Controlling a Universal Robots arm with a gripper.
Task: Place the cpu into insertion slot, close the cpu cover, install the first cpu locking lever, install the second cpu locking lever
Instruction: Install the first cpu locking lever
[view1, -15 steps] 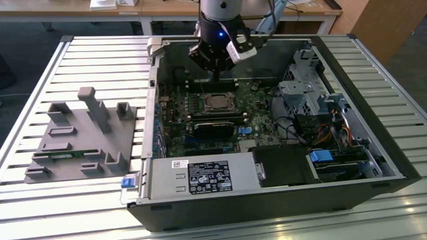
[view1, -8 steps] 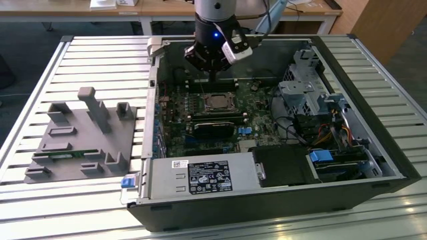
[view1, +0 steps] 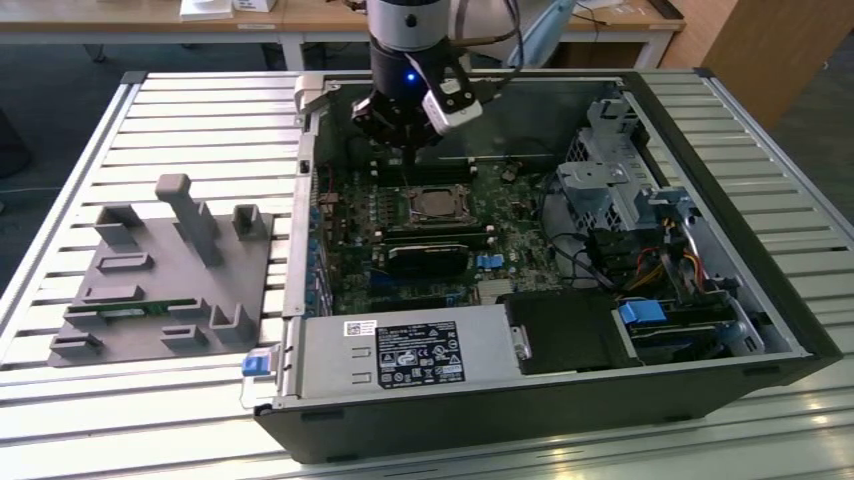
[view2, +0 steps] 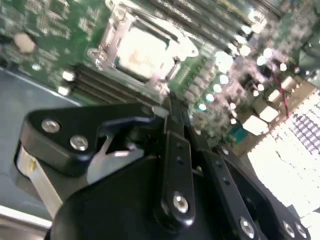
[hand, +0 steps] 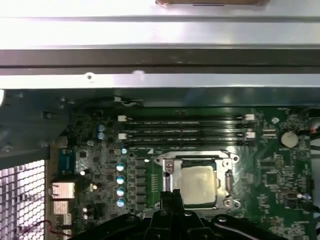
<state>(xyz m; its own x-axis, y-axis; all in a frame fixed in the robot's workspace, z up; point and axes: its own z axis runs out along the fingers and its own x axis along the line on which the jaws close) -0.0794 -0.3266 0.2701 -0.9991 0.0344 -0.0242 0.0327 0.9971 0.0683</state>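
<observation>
The cpu (hand: 197, 184) lies in the insertion slot (view1: 434, 206) on the green board, its silver-grey top facing up (view2: 142, 51). The cpu cover (hand: 196, 159) lies flat around it as a metal frame with a square window. My gripper (view1: 400, 148) hangs inside the open computer case, a little above the board and just beyond the socket toward the case's far wall. Its black fingers (view2: 172, 125) meet at a narrow tip with nothing between them, shut. In the first wrist view the gripper (hand: 170, 196) has its tip at the socket's edge. I cannot make out the locking levers clearly.
Long black memory slots (hand: 185, 127) run beside the socket. A black card (view1: 427, 256), the power supply (view1: 400, 355) and a drive cage (view1: 627, 190) crowd the case. A grey fixture tray (view1: 160, 270) sits on the slatted table at the exterior view's left.
</observation>
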